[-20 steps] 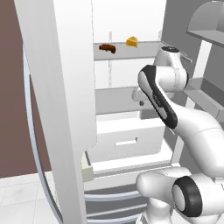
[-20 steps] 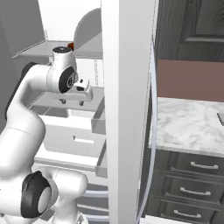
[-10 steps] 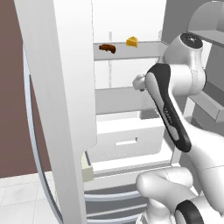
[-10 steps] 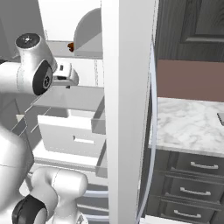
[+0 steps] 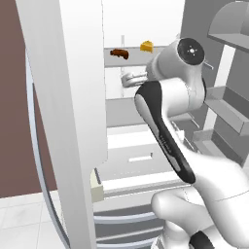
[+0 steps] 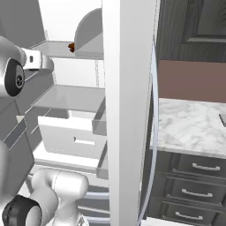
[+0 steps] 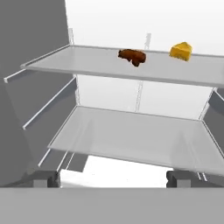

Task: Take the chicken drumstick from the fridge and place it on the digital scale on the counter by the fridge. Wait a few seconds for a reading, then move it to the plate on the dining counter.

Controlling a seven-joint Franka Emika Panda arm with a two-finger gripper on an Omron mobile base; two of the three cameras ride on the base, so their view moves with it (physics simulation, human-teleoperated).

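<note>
No readable text, label, brand, number or sign appears on the tall white fridge (image 5: 68, 97), its shelves, or the grey-veined marble worktop (image 6: 190, 128).

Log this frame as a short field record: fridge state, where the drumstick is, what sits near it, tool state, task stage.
fridge: door open, shelves exposed
chicken drumstick: on the upper shelf, untouched
cheese wedge: same shelf, to the drumstick's right in the hand view, apart from it
tool: open, empty, low in front of the shelves, short of the drumstick
marble counter: beside the fridge
task stage: reaching in, nothing grasped yet
</note>
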